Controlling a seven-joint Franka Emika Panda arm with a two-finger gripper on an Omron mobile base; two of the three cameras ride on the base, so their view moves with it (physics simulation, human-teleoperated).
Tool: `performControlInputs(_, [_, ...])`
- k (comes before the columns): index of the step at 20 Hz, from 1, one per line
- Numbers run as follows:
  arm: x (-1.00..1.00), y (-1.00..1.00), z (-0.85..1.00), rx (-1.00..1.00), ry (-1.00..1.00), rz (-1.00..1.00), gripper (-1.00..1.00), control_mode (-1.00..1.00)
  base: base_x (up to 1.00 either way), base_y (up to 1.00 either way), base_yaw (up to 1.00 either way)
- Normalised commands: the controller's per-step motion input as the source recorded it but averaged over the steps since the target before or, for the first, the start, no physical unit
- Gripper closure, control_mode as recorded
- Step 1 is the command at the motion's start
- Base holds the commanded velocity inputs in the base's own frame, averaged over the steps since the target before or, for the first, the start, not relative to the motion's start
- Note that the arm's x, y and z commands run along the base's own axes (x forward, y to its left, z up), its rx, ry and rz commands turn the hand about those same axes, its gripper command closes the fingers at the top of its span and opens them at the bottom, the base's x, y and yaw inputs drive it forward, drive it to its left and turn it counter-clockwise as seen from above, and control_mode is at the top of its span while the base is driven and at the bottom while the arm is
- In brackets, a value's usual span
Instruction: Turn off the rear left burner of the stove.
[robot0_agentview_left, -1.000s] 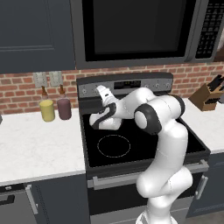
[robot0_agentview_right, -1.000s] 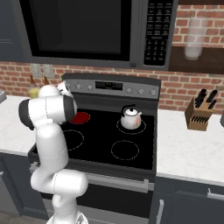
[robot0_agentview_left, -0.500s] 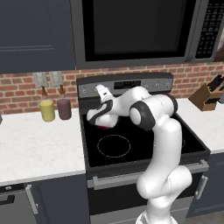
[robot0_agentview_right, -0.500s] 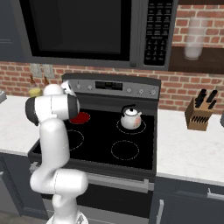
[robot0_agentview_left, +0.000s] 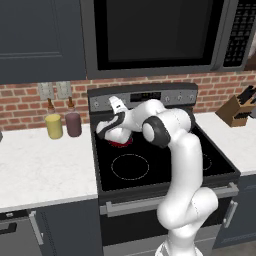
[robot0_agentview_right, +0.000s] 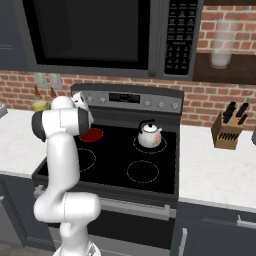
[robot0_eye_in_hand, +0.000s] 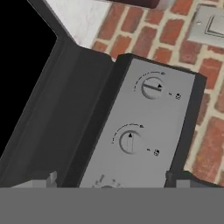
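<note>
Presently, rear left burner (robot0_agentview_right: 91, 134) glowed red on the stove (robot0_agentview_right: 150, 165), beneath my forearm. My fingers (robot0_agentview_left: 114, 101), holding nothing, spread not discernible, faced two knobs (robot0_eye_in_hand: 152, 87) on the back panel (robot0_eye_in_hand: 135, 131), presumably to turn one.

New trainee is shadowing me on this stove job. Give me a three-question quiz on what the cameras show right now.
1. True or false: the rear left burner glows red.
2. What stands on the rear right zone of the stove? A) kettle B) frying pan C) knife block
3. In the hand view, how many knobs show in full on the grey back panel?

Key:
1. True.
2. A: the white kettle.
3. Two: the upper knob and the lower knob, their pointers turned differently.
</note>
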Motion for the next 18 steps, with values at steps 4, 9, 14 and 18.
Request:
performControlInputs(4, [0.26,0.09,0.0,0.0,0.0,-0.03,-1.0,-1.0,0.0,0.0,0.0])
performControlInputs(9, [0.31,0.14,-0.01,0.0,0.0,-0.01,-1.0,-1.0,0.0,0.0,0.0])
performControlInputs(14, [0.36,0.19,-0.07,0.0,0.0,0.0,-1.0,-1.0,0.0,0.0,0.0])
performControlInputs(18, [0.31,0.15,-0.1,0.0,0.0,0.0,-1.0,-1.0,0.0,0.0,0.0])
